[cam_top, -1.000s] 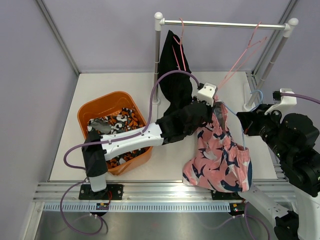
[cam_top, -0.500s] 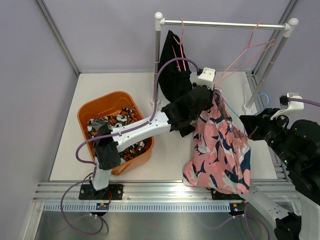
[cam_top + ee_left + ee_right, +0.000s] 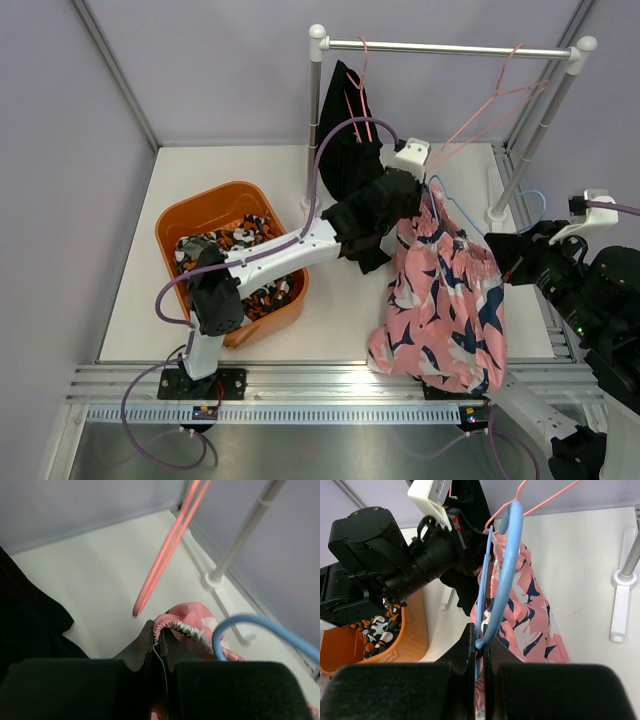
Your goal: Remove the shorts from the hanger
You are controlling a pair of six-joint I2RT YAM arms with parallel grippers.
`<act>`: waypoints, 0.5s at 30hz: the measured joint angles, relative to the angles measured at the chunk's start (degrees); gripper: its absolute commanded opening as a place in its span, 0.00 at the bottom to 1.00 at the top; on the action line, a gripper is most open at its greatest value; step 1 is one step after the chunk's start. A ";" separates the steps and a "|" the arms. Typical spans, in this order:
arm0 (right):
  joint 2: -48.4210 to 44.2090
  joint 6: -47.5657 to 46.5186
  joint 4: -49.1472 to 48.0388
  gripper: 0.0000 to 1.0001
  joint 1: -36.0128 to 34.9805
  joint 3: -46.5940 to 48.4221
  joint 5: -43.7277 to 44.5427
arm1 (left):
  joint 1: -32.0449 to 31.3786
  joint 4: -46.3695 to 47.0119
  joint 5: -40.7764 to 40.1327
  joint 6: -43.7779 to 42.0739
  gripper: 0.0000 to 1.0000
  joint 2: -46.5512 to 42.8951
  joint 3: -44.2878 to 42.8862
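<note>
The pink shorts point(image 3: 445, 300) hang between the two grippers, with their lower part slumped on the table point(image 3: 230, 165) below the left gripper and toward the near edge. The left gripper point(image 3: 157, 630) is clamped on the gathered elastic waistband, which bunches right at its fingertips. The right gripper point(image 3: 479, 632) is pinched tight on one end of the blue hanger point(image 3: 505, 570). The hanger rises away from its fingers with the shorts draped along it, so the cloth lies between that gripper and the left one.

Just beyond the left fingertips a bare pink hanger point(image 3: 165, 560) slants down from the rail point(image 3: 450, 47). Its end is near the waistband and looks apart from it in the wrist view. Behind the left gripper the black shorts point(image 3: 345, 130) hang from a second pink hanger point(image 3: 357, 90) on the rail, close against the arm; whether they touch it cannot be told.

Back along the left arm, near its base, an orange tub point(image 3: 185, 225) holds the camo shorts point(image 3: 235, 245), heaped inside.
</note>
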State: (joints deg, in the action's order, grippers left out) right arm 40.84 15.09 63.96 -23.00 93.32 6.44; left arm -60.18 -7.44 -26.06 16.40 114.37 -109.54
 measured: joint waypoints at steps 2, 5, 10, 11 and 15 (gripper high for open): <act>0.00 -0.13 0.00 0.00 0.00 0.00 0.04 | -0.22 -0.20 2.43 -0.13 0.00 -1.86 3.30; 0.00 -0.33 -0.20 0.00 0.00 -0.09 0.13 | -1.68 -0.70 6.01 -1.14 0.00 -5.49 8.48; 0.28 -0.50 -2.75 0.00 0.00 -1.14 0.59 | -7.91 -3.98 11.69 -4.74 0.00 -12.76 13.99; 0.50 -0.57 -3.37 0.00 0.00 -1.31 0.68 | -9.84 -4.52 12.90 -5.90 0.00 -14.62 15.30; 1.62 -0.90 -7.21 0.00 0.00 -2.45 1.25 | -17.35 -6.86 17.49 -10.51 0.00 -20.98 19.15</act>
State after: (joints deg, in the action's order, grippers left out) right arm 42.46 14.20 56.75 -23.00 90.87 7.68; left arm -77.54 -14.31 -8.58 5.89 93.38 -90.39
